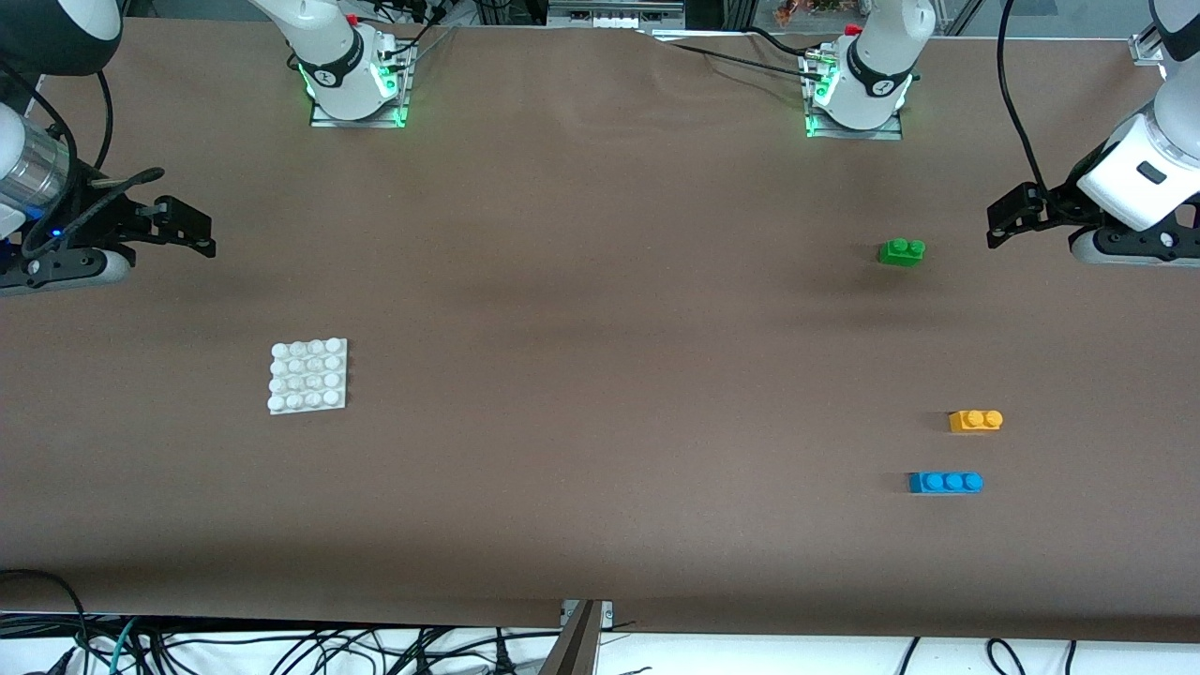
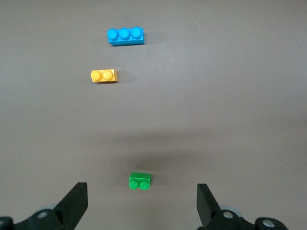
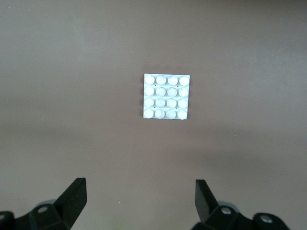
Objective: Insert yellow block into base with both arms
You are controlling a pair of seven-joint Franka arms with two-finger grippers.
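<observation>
The table [image 1: 600, 309] has a plain brown cover with soft wrinkles near the upper edge of the front view. Under its lower edge hang black cables [image 1: 281, 647] on a white floor. Two arm bases with green lights stand at the top, the right arm's base [image 1: 352, 80] in the upper part toward the frame's left side, the left arm's base [image 1: 858, 89] toward the frame's right side.

On the table: 1 base [image 1: 308, 376], white, 4x4 studs, flat, in the lower-left area of the front view. 3 bricks at the left arm's end: 1 green brick [image 1: 902, 251], 2 studs, upper right; 1 yellow block [image 1: 975, 421], 2 studs, lower right, nearer to the front camera than the green one; 1 blue brick [image 1: 945, 482], 3 studs, just below the yellow block, near it but not touching. All 3 are well apart from the base.

The left gripper [image 1: 996, 228] hangs at the right edge of the frame, fingers spread wide, nothing between them; in the left wrist view the green brick lies on the table between the two fingers [image 2: 74, 203], untouched. The right gripper [image 1: 192, 234] hangs at the left edge, also wide apart and empty.
</observation>
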